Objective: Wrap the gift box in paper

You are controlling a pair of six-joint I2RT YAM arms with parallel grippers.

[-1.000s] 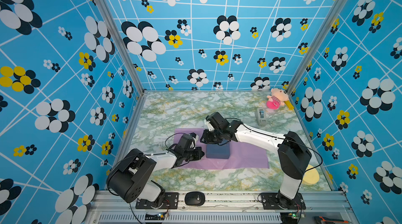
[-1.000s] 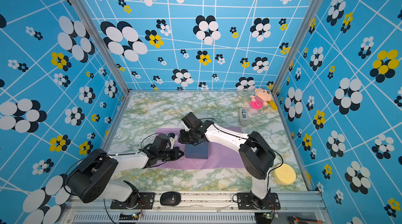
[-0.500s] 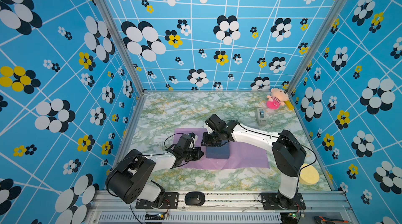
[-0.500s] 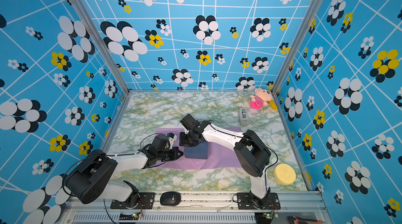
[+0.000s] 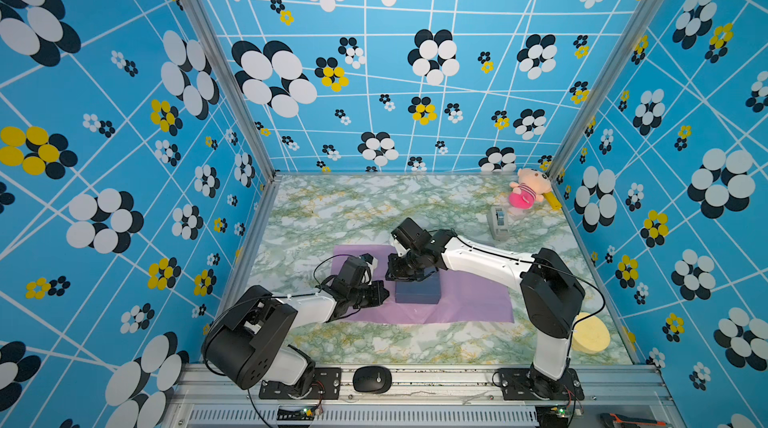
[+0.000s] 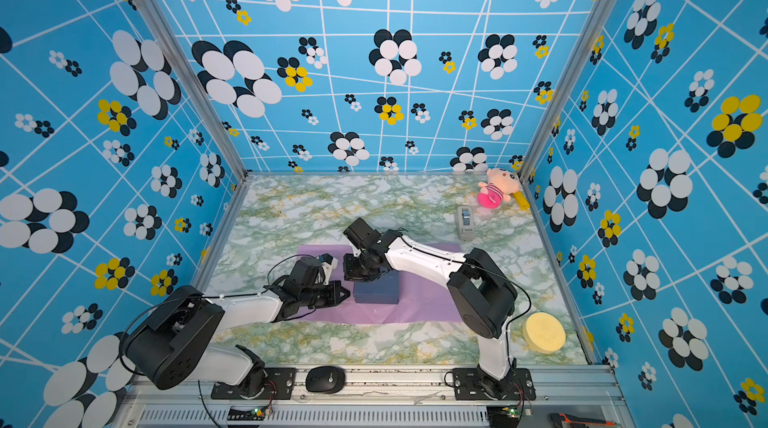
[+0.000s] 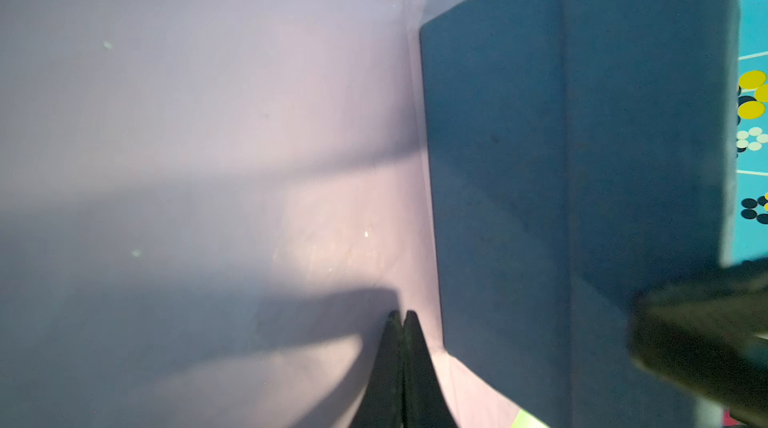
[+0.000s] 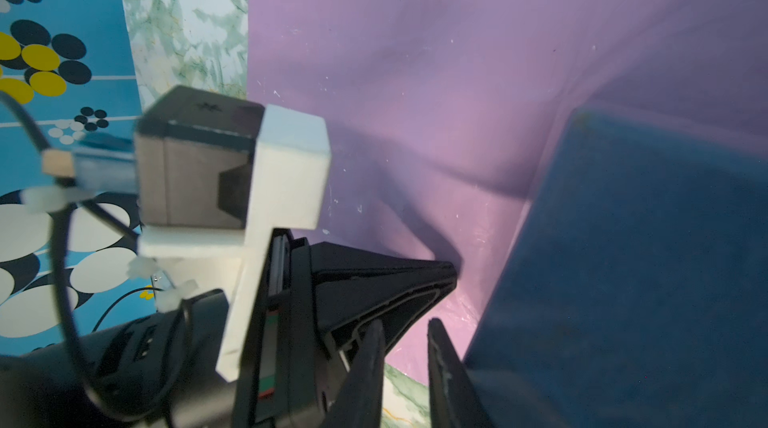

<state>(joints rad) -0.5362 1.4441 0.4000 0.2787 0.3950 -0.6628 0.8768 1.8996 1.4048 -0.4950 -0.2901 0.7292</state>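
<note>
The box [image 5: 417, 293] stands on the lilac paper [image 5: 469, 305], a little left of the sheet's middle, and the paper lies on the counter [image 5: 374, 213]. The left pincer [image 7: 401, 318] is fully closed, its tips low on the paper just beside the box (whether they pinch the sheet, I cannot tell). The right pincer [image 8: 405, 322] hangs at the box's far left corner, with its jaws slightly apart and holding nothing.

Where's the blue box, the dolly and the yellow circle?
gift box [image 5: 417, 293]: in a top view, front side.
plush doll [image 5: 522, 199]: in a top view, pink body.
yellow disc [image 5: 592, 333]: in a top view, flat top.
</note>
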